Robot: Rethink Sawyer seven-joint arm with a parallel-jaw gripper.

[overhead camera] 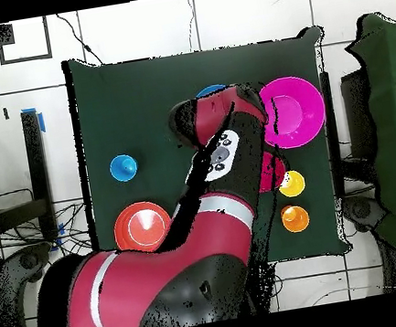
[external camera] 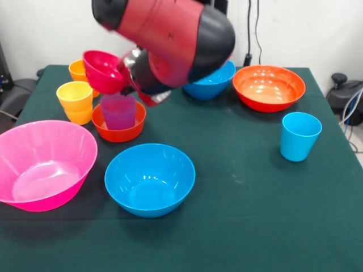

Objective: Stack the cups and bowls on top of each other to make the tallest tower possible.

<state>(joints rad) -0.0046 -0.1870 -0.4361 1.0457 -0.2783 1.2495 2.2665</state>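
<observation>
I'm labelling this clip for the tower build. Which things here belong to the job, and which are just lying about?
Job: small magenta bowl, purple cup, orange-red bowl, yellow cup, orange cup, light blue cup, near blue bowl, far blue bowl, wide orange bowl, big pink bowl.
Lying about: wall cables, green tablecloth.

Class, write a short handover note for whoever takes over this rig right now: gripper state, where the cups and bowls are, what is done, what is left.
Gripper: hidden behind the arm's wrist; open or shut cannot be told. The magenta bowl hangs tilted at the wrist, above the purple cup.
Done: purple cup stands in the small orange-red bowl.
Loose: yellow cup and orange cup beside the tower; pink bowl and a blue bowl at the near edge; second blue bowl and wide orange bowl at the far side; light blue cup alone on the right.
Left: seat the magenta bowl on the purple cup, then add the rest.
</observation>
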